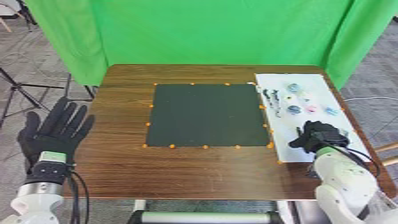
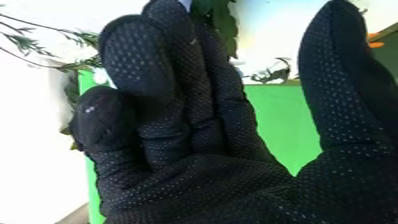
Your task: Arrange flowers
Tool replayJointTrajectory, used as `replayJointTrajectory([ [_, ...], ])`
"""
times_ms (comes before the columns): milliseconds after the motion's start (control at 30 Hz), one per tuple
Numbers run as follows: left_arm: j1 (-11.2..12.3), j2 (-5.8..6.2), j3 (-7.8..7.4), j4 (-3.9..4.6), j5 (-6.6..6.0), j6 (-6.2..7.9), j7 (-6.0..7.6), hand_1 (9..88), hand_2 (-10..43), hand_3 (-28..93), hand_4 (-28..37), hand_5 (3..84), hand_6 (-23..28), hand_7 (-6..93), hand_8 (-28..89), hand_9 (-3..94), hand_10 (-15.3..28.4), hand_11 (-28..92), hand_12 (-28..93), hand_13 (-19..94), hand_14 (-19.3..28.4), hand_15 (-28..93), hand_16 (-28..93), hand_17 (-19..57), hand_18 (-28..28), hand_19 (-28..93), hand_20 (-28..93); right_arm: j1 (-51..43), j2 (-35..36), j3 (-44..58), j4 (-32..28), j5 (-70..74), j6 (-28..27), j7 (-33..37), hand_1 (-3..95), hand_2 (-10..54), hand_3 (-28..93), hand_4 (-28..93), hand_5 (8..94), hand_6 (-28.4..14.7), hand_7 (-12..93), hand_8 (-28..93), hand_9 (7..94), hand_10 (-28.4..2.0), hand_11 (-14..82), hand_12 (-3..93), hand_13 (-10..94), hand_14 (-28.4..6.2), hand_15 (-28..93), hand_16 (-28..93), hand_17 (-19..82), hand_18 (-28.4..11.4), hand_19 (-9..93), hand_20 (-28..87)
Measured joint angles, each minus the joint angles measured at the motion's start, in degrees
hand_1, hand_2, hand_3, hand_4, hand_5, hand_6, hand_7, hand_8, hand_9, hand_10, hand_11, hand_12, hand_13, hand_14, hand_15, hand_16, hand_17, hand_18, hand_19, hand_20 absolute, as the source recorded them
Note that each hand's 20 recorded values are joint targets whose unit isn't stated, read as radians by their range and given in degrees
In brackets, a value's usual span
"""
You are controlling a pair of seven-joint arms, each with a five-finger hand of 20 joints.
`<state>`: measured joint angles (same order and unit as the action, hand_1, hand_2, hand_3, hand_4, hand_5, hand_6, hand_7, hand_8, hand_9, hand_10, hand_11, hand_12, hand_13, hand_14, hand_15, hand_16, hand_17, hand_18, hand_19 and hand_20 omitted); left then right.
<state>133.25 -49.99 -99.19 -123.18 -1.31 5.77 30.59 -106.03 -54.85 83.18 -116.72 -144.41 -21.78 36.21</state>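
In the head view, the left hand [image 1: 55,131] is open beyond the table's left edge, palm showing. The right hand [image 1: 322,137] is over the near part of a white sheet [image 1: 298,150] on the table's right side. Farther up the sheet lie small blue flowers [image 1: 294,109], a pink one [image 1: 311,108] and dark green stems [image 1: 272,102]. In the right wrist view, the right hand [image 2: 204,185] is open, its thumb spread from the fingers and nothing held. Thin leafy sprigs [image 2: 86,38] and a broad green leaf [image 2: 221,25] appear beyond its fingers.
A dark square mat [image 1: 209,115], edged with small orange markers [image 1: 205,147], lies mid-table on the brown wooden table [image 1: 178,172]. A green curtain [image 1: 213,35] hangs behind the far edge. Tripod legs [image 1: 27,95] stand on the left.
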Motion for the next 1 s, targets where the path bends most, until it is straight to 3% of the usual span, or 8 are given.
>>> replayJointTrajectory([
  [100, 0.2, 0.0, 0.01, -0.05, -0.21, 0.01, 0.1, 26.0, 12.0, 73, -28.3, 40.6, 7.3, 13.9, -8, 35.1, 14.3, 20, 12, 26, 15.1, 38, -8, -4.0, 14.4, 38, 11, 2.4, 0.8, -1.9, 1.6, -0.1, -1.1, 0.7, 33.1, -9.5, 77, -28, 64.1, -3.0, 48, -10, 75.5, -13.5, 36.8, 26.9, 75, -8.5, 56, 28, 54, -15.3, 93, 41],
  [133, 0.2, 0.0, 0.05, -0.06, -0.23, 0.01, 0.15, 26.0, 12.0, 73, -28.3, 40.5, 7.3, 14.0, -8, 35.1, 14.3, 20, 12, 26, 15.1, 38, -8, -4.0, 14.4, 38, 11, 3.4, 1.1, -2.6, 2.2, -0.1, -1.6, 0.9, 34.9, -9.5, 77, -28, 63.1, -2.8, 50, 2, 75.8, -13.4, 37.4, 27.1, 76, -8.2, 56, 28, 55, -15.1, 93, 41],
  [233, 0.3, 0.0, 0.31, -0.07, -0.24, 0.01, 0.12, 26.0, 12.0, 73, -28.3, 40.5, 7.2, 14.0, -8, 35.1, 14.3, 21, 12, 26, 15.1, 38, -8, -4.1, 14.4, 38, 11, 5.8, 1.9, -4.1, 3.7, 0.1, -3.8, 1.1, 40.5, -9.5, 73, -28, 63.0, -2.3, 52, 14, 76.8, -13.2, 38.0, 27.5, 77, -8.0, 57, 28, 55, -14.7, 93, 41],
  [467, 0.3, -0.25, 0.72, -0.07, -0.3, 0.01, -0.1, 26.0, 12.0, 73, -28.3, 40.5, 7.2, 14.1, -9, 35.1, 14.2, 21, 12, 26, 15.1, 38, -8, -4.1, 14.4, 38, 11, 7.9, 2.0, -5.3, 4.8, 2.0, -4.7, 2.2, 52.4, -9.5, 71, -28, 68.6, -0.2, 54, 17, 87.3, -8.4, 21.9, 49.6, 84, -5.9, 55, 31, 58, -15.0, 93, 41],
  [667, 0.4, -0.29, 0.72, -0.12, -0.66, 0.05, -0.13, 26.1, 12.1, 73, -28.3, 40.5, 7.2, 14.2, -9, 35.2, 14.3, 21, 12, 26, 15.1, 38, -8, -4.1, 14.4, 38, 11, 7.6, 1.8, -4.9, 4.8, 3.9, -3.6, 2.6, 55.5, -9.5, 78, -25, 65.3, 1.0, 65, 15, 90.5, -6.8, 17.3, 50.7, 88, -1.9, 44, 43, 59, -15.0, 93, 35],
  [800, 0.5, -0.3, 0.72, -0.16, -0.77, 0.06, -0.12, 26.1, 12.0, 73, -28.3, 40.5, 7.2, 14.3, -9, 35.2, 14.2, 21, 12, 26, 15.2, 39, -8, -4.0, 14.4, 38, 11, 5.8, 1.8, -4.2, 4.8, 4.5, 1.1, 2.2, 52.0, -9.5, 79, -11, 62.3, 0.9, 71, 17, 88.7, -7.5, 20.9, 55.3, 88, -2.7, 44, 47, 59, -15.3, 93, 35],
  [1000, 0.6, -0.42, 0.76, -0.27, -1.0, 0.12, -0.13, 26.3, 11.6, 73, -28.3, 40.6, 7.2, 14.3, -9, 35.3, 14.2, 21, 12, 26, 15.1, 39, -8, -4.0, 14.3, 38, 10, 2.6, 1.8, -4.0, 4.5, 5.0, 8.5, 0.7, 47.9, -9.5, 80, 2, 58.9, -1.4, 78, 21, 82.0, -10.9, 33.8, 61.4, 80, -5.8, 59, 47, 58, -15.3, 93, 38],
])
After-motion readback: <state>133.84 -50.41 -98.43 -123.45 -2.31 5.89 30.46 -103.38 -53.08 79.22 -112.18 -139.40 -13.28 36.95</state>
